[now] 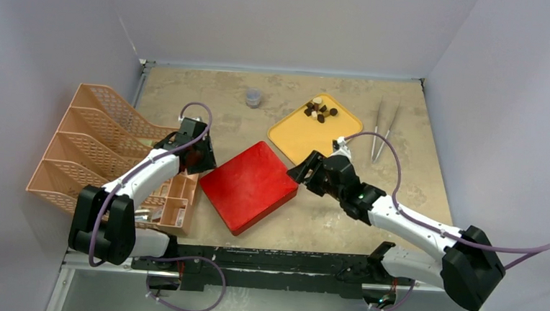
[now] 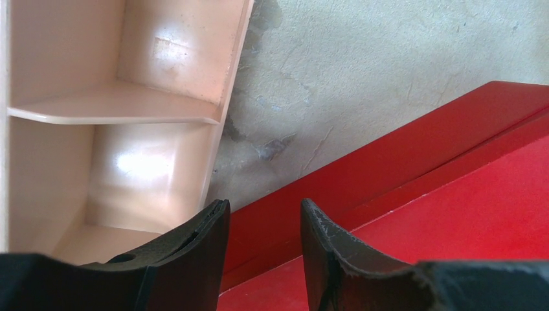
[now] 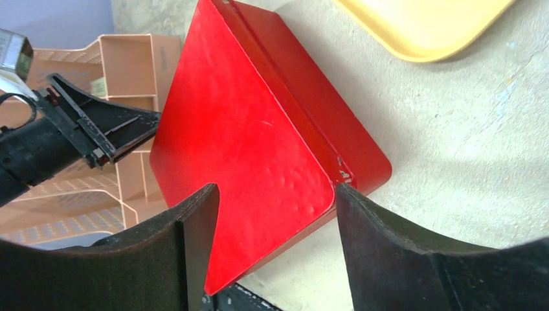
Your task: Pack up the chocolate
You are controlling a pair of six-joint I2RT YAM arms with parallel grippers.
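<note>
The chocolate (image 1: 320, 111) is a small heap of dark, light brown and cream chunks on a yellow tray (image 1: 295, 136) at the back. A flat red box (image 1: 249, 185) with its lid on lies mid-table. My left gripper (image 1: 201, 162) is open and empty at the box's left corner; in the left wrist view (image 2: 264, 210) its jaws straddle the box's edge (image 2: 414, 155). My right gripper (image 1: 301, 173) is open and empty at the box's right corner; in the right wrist view (image 3: 277, 193) the box (image 3: 246, 129) lies between its fingertips.
A peach mesh organizer (image 1: 92, 144) with small compartments (image 2: 129, 129) stands left, right beside the left gripper. Metal tweezers (image 1: 383, 130) lie at the back right. A small grey cup (image 1: 253, 97) stands at the back. The yellow tray's corner (image 3: 421, 26) shows in the right wrist view.
</note>
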